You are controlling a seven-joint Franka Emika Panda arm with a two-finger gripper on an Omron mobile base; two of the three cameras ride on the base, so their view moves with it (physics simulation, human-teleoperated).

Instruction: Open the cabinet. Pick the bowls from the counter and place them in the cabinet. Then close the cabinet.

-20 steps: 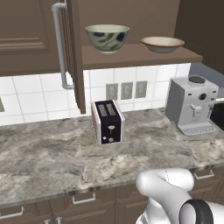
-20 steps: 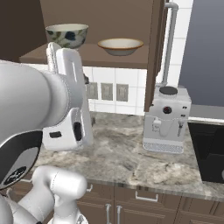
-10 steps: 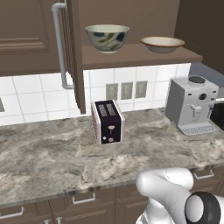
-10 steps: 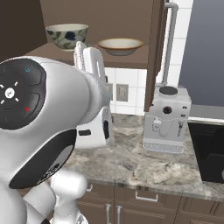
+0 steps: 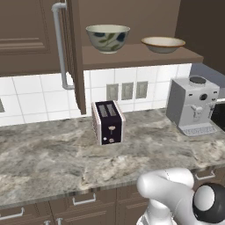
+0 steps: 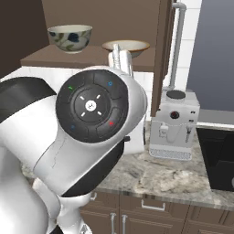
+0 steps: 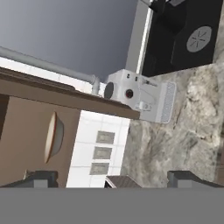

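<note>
The cabinet (image 5: 74,52) stands open. Its left door (image 5: 75,57) is swung out edge-on, with a long silver handle (image 5: 59,44) on its left side. A closed panelled door (image 5: 24,33) sits further left. Low on the wall behind is white tile (image 5: 35,99).

On the cabinet shelf (image 5: 132,55), towards the left, sits the deep bowl (image 5: 107,37), greyish-cream with dark leaf marks. To its right, apart from it, sits the shallow bowl (image 5: 163,44). Both are upright on the shelf, off the worktop (image 5: 52,158).

Below the shelf, on the worktop, a dark toaster (image 5: 108,122) stands near the wall, just right of the open door's lower edge. Three grey outlets (image 5: 127,91) are set in the tile behind it. Further right, a grey coffee machine (image 5: 192,105) stands on the worktop under the shelf's right end. In the right base view the right door (image 6: 163,50) is also swung open, its handle (image 6: 177,41) beside the coffee machine's top.

Drawers (image 5: 83,202) run along under the near edge of the worktop.

In the hand view the tool (image 7: 113,178) has its two dark tips spread wide, with nothing between them. The view is rolled sideways, taking in the shallow bowl edge-on, the coffee machine and the worktop.
</note>
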